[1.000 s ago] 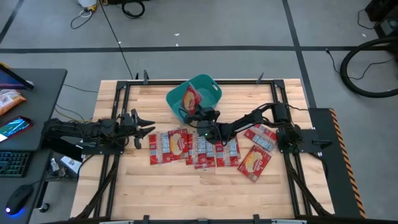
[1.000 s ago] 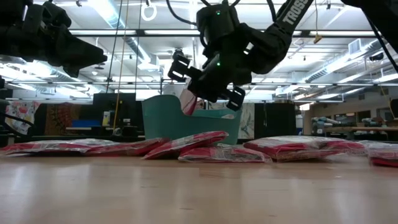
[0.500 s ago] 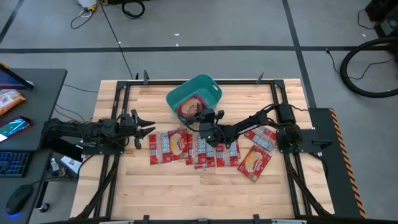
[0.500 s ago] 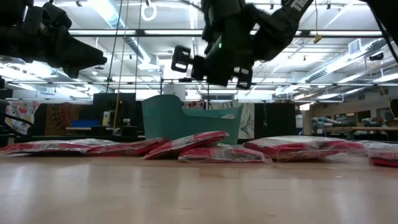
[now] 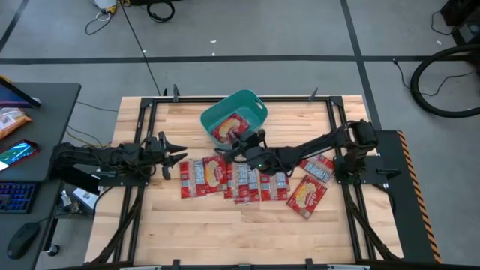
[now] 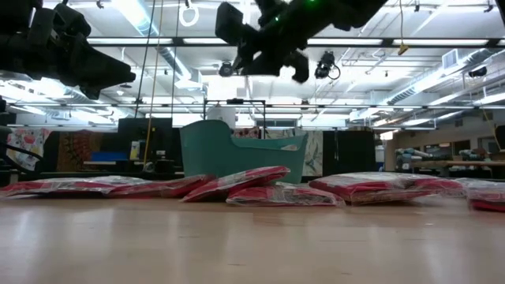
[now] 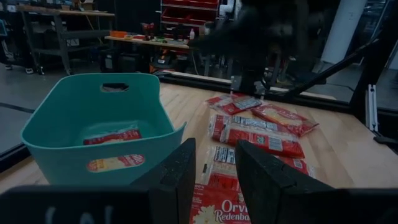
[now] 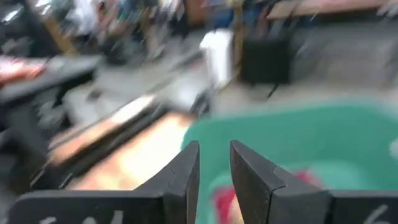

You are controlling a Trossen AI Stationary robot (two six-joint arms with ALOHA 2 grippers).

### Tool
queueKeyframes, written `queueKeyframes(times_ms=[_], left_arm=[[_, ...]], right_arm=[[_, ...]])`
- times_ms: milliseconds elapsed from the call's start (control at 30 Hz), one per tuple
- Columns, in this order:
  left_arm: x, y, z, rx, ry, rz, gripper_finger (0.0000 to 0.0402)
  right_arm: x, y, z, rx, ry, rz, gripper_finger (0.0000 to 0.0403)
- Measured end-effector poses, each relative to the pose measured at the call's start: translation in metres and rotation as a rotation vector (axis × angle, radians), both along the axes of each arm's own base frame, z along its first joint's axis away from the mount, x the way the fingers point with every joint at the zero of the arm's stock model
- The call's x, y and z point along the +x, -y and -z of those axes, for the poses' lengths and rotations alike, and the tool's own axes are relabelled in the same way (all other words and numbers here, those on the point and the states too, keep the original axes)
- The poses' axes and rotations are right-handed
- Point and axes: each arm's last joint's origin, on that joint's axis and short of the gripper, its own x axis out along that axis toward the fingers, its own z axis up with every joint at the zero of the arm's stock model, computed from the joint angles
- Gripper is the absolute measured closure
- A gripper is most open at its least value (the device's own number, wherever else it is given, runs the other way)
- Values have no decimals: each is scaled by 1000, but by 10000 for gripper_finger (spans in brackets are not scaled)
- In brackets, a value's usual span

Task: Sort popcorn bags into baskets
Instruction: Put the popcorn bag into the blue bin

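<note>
The teal basket (image 5: 234,116) stands at the table's far middle, and one red popcorn bag (image 5: 229,129) lies flat on its floor. The basket (image 7: 99,118) and that bag (image 7: 112,135) also show in the left wrist view. Several more red bags (image 5: 247,180) lie flat in a row on the wood nearer the near edge, and two (image 5: 309,193) sit to the right. My right gripper (image 5: 241,142) hangs open and empty, high over the basket's near rim (image 6: 264,43). My left gripper (image 5: 180,156) waits open at the table's left, pointing right.
Bare wood lies along the near edge (image 5: 240,232) and the far corners. Black frame rails (image 5: 142,135) run down both sides of the table. A desk at the left holds a keyboard, a phone and an orange snack packet (image 5: 11,120).
My right gripper held a popcorn bag upright over the basket, then let it go. The bag dropped in and now lies flat on the basket floor. The gripper has since risen well above the basket's rim.
</note>
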Motion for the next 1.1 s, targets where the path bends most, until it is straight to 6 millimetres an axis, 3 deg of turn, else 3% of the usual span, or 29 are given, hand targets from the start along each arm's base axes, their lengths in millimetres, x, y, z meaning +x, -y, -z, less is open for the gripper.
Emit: queueKeyframes(times_ms=[167,433,867,1100], left_arm=[[0,0,0,0,1,0,283],[0,0,0,0,1,0,283],[0,1,1,8,-13,45,283],[0,1,1,14,-14,45,283]], right_arm=[[-2,-1,18,257,-78,-214,309],[-7,-2,29,495,-156,-323,309],[-19,11,42,718,-325,-256,307],[-29,25,49,908,-442,-261,276]])
